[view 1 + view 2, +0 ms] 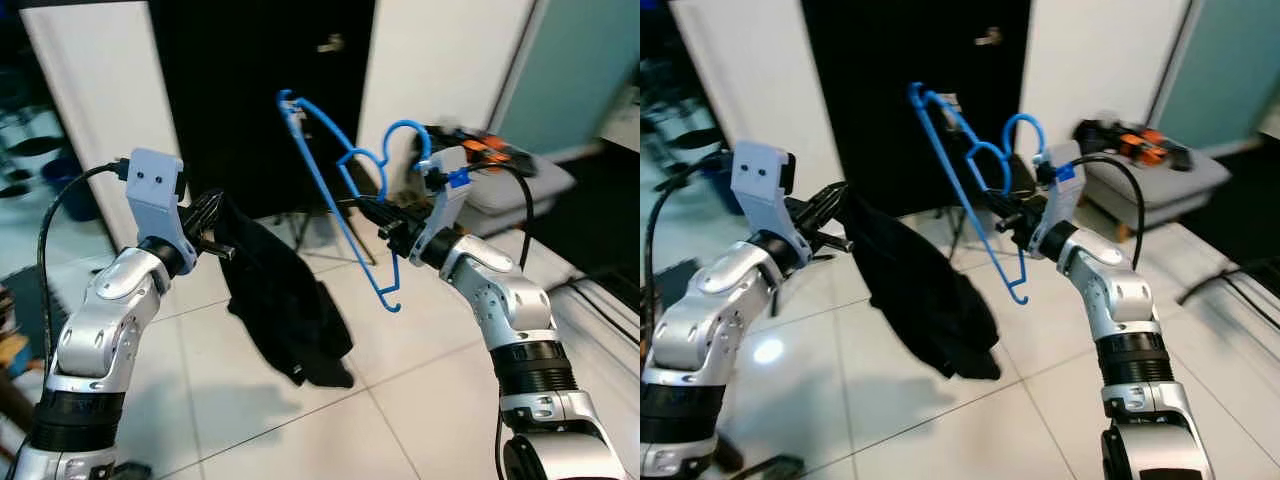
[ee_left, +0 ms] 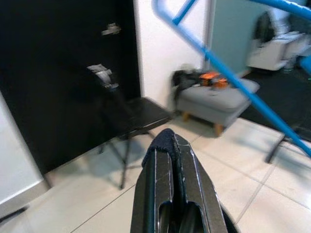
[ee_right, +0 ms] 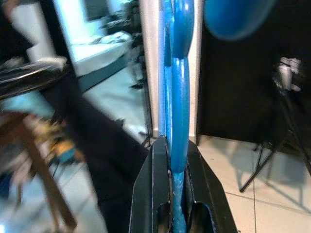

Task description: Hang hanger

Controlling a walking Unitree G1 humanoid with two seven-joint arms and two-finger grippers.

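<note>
Both arms raised over a glossy white tiled floor (image 1: 400, 390). Right gripper (image 1: 375, 212) clamped on the blue hanger (image 1: 330, 165), held in the air at chest level, tilted, one end uppermost, frame slanting down between the two arms. Left gripper (image 1: 212, 215) pinched shut on a black garment (image 1: 285, 300), hanging limp down toward the tiles, just beside the hanger, contact not discernible. Behind: dark doorway (image 1: 250, 90) flanked by white walls (image 1: 440, 60), black folding chair (image 2: 131, 114) in front of it. Grey ottoman (image 2: 218, 97) to the right with orange-and-black items on top. Teal wall (image 1: 580, 70) far right, dark cables (image 1: 600, 285) across the floor
</note>
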